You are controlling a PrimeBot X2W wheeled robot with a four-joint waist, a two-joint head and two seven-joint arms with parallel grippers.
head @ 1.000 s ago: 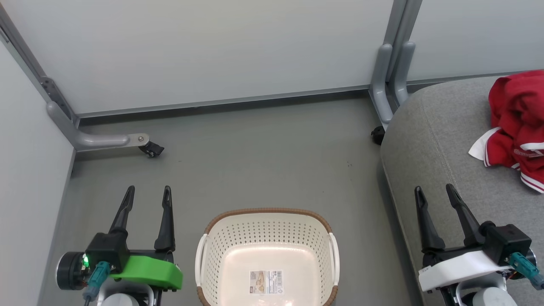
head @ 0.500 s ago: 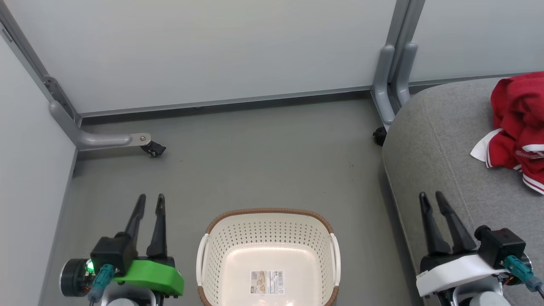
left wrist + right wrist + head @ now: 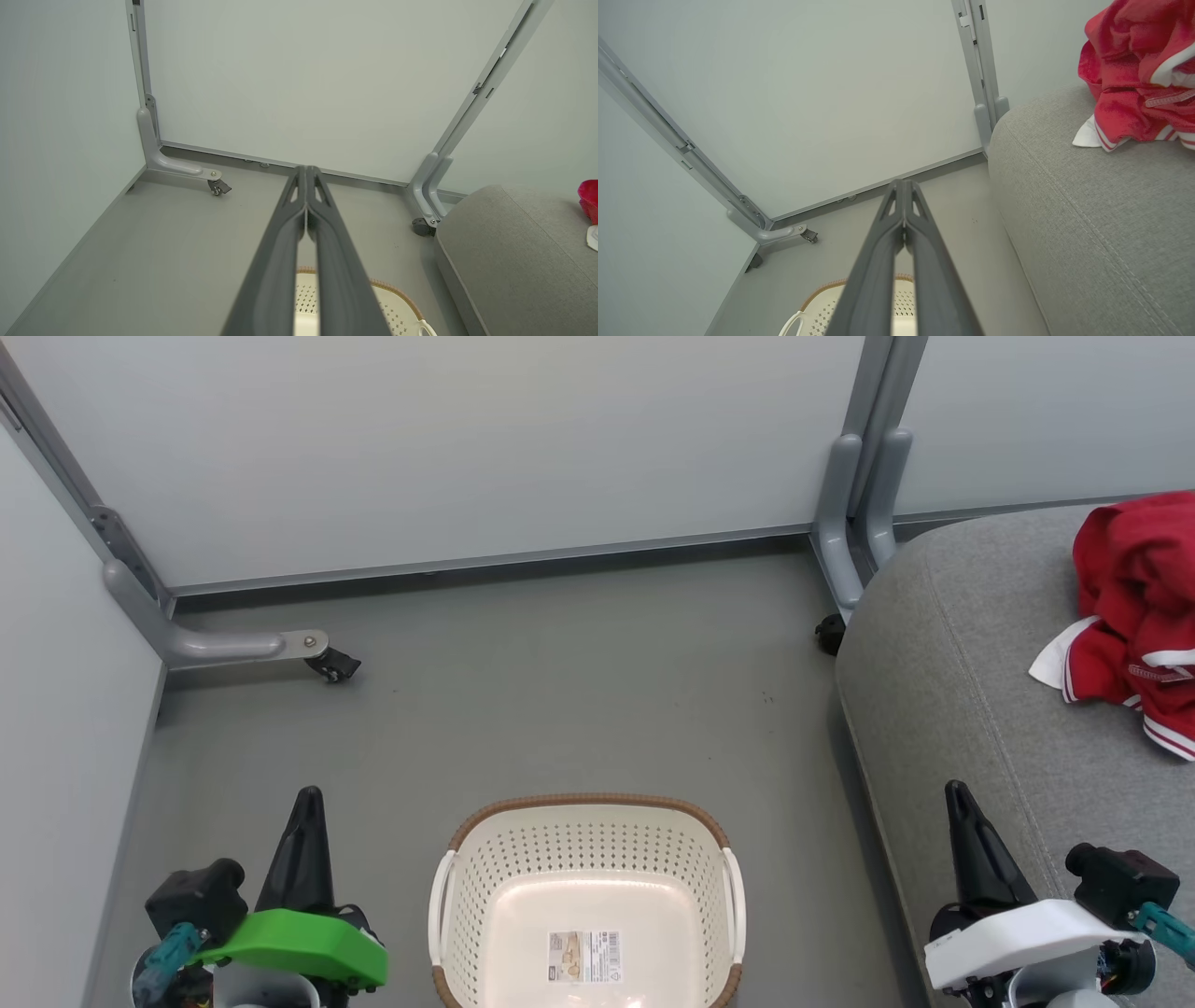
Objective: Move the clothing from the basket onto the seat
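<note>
1. Head view: the basket (image 3: 588, 800) stands on the grey floor (image 3: 560, 691) at bottom centre, and its bare bottom shows a label sticker (image 3: 585, 957). The clothing (image 3: 1134, 607) lies in a red heap on the seat (image 3: 952, 691) at the far right, well apart from the basket. The left gripper (image 3: 308, 800) sits just left of the basket with its fingers pressed together on themselves. The right gripper (image 3: 957, 793) hangs over the seat's near edge, its jaws likewise together. Pale partition panels (image 3: 467, 448) close off the back and the left side. A castered foot (image 3: 317, 658) juts onto the floor at back left, and twin grey posts (image 3: 854, 513) stand at the seat's back corner.
2. Left wrist view: the joined fingers point at the far panel, with the basket's brown rim beneath them. The seat rises at right, with a sliver of red at the frame's edge.
3. Right wrist view: the joined fingers point along the strip of floor beside the seat. The basket is below them, and the clothing rests on the cushion at upper right, its white edging toward the seat's rounded edge.
</note>
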